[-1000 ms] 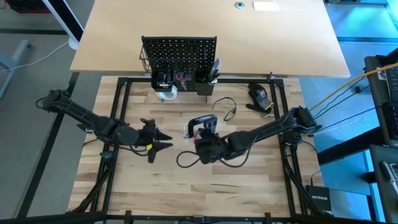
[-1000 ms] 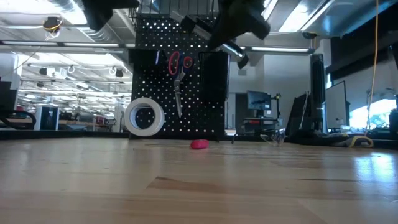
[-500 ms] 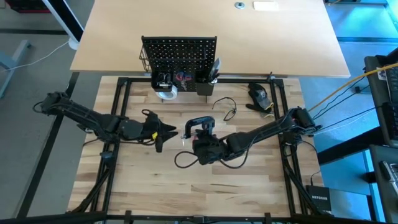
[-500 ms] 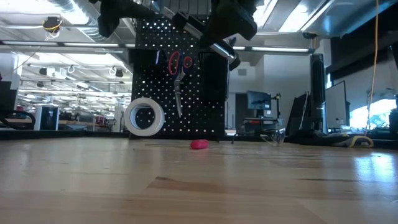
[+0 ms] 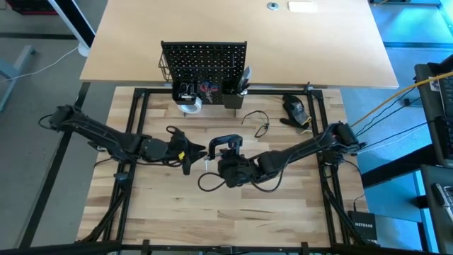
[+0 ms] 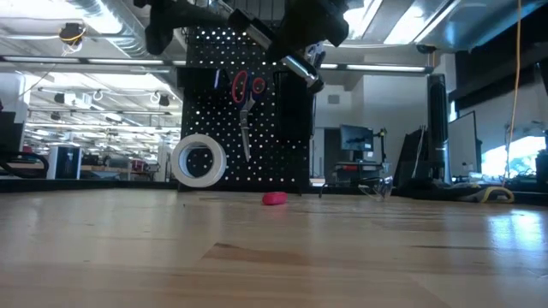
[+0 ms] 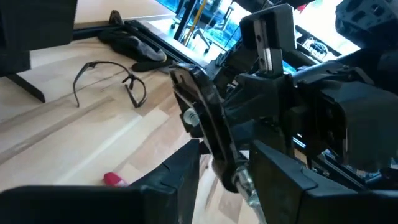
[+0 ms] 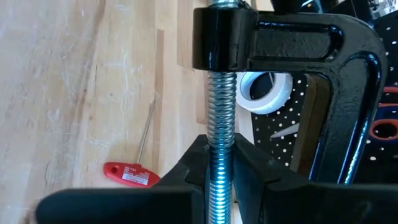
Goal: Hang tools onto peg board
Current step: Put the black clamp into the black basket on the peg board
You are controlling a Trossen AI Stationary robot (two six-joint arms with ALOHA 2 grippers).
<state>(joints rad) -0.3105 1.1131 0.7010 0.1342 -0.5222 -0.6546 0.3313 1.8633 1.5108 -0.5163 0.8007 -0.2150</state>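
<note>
A black C-clamp (image 5: 228,142) with a silver screw hangs over the table's middle, and my right gripper (image 5: 228,159) is shut on it. My left gripper (image 5: 200,150) is open just to the clamp's left. Its fingers (image 7: 180,180) stand on either side of the clamp's lower end (image 7: 217,155), and I see no touch. The peg board (image 5: 204,57) stands upright at the far edge. A white tape roll (image 6: 198,160) and red-handled scissors (image 6: 247,94) hang on it. My right gripper pinches the clamp's threaded screw (image 8: 219,134) between its two fingers (image 8: 194,167), below the frame's threaded end (image 8: 219,37). The screw runs on past the fingertips into the black frame (image 8: 348,74). The clamp is lifted clear of the table.
A red-handled hex key (image 8: 127,174) lies on the wood below the clamp. A pair of glasses (image 5: 256,122) and a bulky black device (image 5: 296,108) lie toward the far right. Black frame rails (image 5: 141,127) border the work area.
My left gripper has gone toward the table's right edge, rolling as it went, and now brackets the clamp's end. My right gripper has stayed in place but tipped a little, which has swung the clamp's screw end slightly.
</note>
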